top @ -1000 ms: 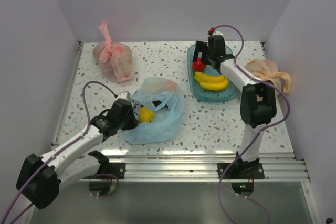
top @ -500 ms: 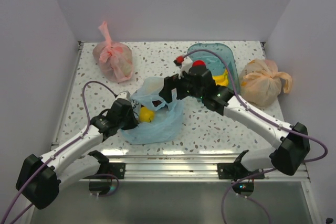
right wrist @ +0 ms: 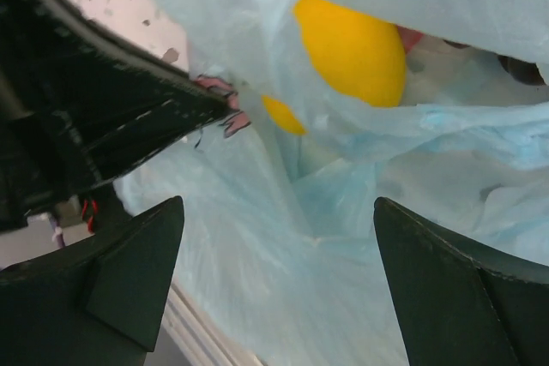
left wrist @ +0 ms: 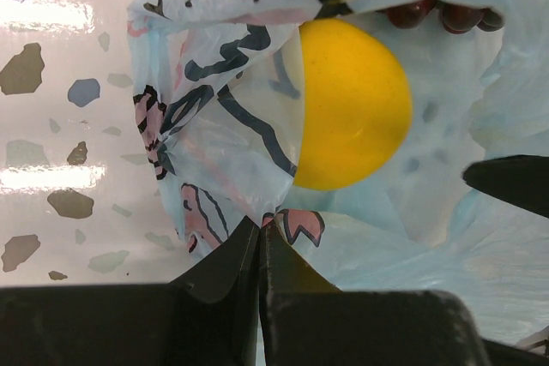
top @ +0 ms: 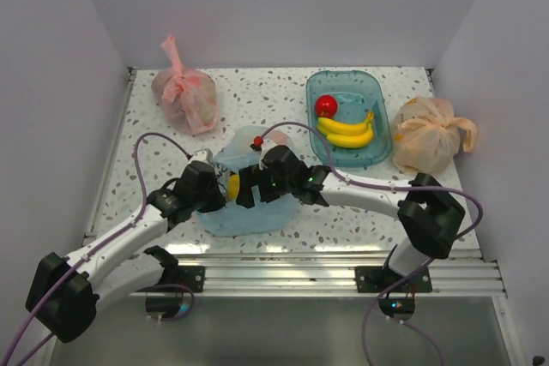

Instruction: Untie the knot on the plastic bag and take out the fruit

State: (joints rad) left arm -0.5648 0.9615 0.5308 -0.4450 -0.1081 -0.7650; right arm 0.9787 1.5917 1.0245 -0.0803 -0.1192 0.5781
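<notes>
Left claw (left wrist: 259,233) pinches the plastic bag (left wrist: 210,117), right claw (right wrist: 279,207) gapes; left wrist view, unlike top, shows probable grapes (left wrist: 439,15).

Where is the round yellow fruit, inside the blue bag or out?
Inside. The yellow round fruit sits in the open mouth of the plastic bag, with bag film all around it in both wrist views.

Mouth of plastic bag (top: 250,219) gapes (left gripper (top: 220,188) flanks it).

The plastic bag (left wrist: 214,126) is pale blue with dark and pink printing, the fruit (left wrist: 352,105) yellow.
</notes>
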